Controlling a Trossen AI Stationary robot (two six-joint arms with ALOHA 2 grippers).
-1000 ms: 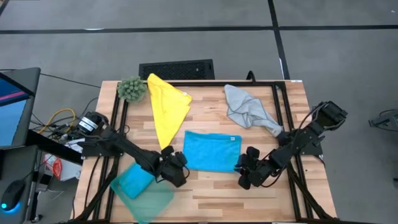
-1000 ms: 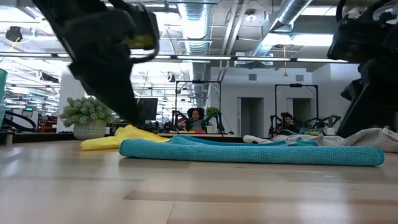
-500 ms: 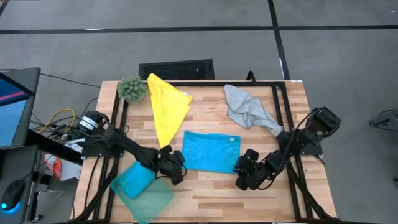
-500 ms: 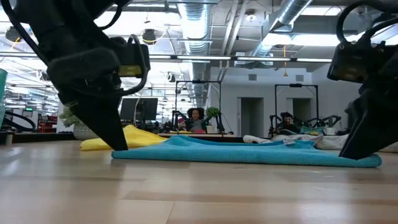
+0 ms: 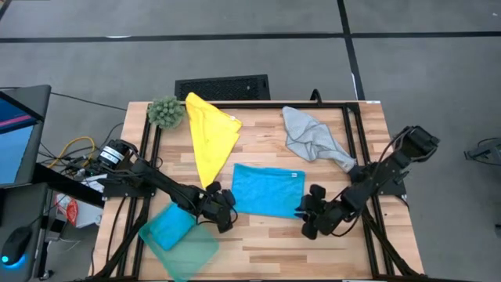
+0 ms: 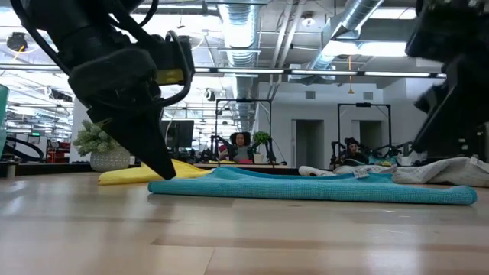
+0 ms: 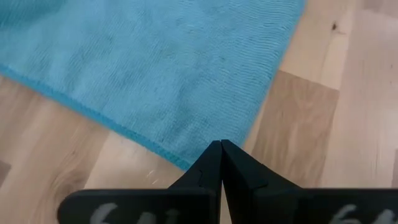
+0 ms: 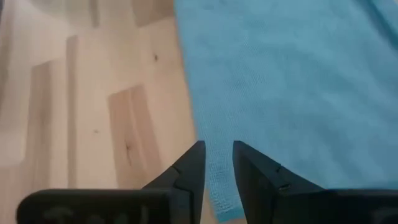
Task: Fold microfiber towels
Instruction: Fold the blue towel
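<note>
A bright blue towel [image 5: 266, 189] lies flat in the middle of the table. In the low view it is a low strip [image 6: 313, 187]. My left gripper [image 5: 225, 209] is shut, with its tips [image 7: 221, 146] down at the towel's near left corner. My right gripper [image 5: 307, 213] hangs above the towel's near right corner, its fingers a little open [image 8: 217, 149] and nothing between them. A yellow towel [image 5: 210, 133], a light grey towel [image 5: 313, 137] and a clear teal bin with another blue towel [image 5: 178, 235] in it lie around the blue one. My left gripper points its shut fingertips [image 6: 166, 172] slanting down from the table's near left side at the blue towel's near left corner [image 7: 186, 160]. The towel lies flat on the table. I cannot tell whether the tips touch the cloth or only the wood beside it.
A fuzzy green plant ball [image 5: 165, 111] sits at the far left corner. Black frame rails [image 5: 354, 133] run along the table's sides and far edge. Bare wood [image 5: 266, 243] lies between the blue towel and the near edge.
My left gripper has come down to table height at the blue towel's left end and kept shut. My right gripper dipped to the towel's right end half a second ago and has risen clear of it again. The towel stays on the table.
</note>
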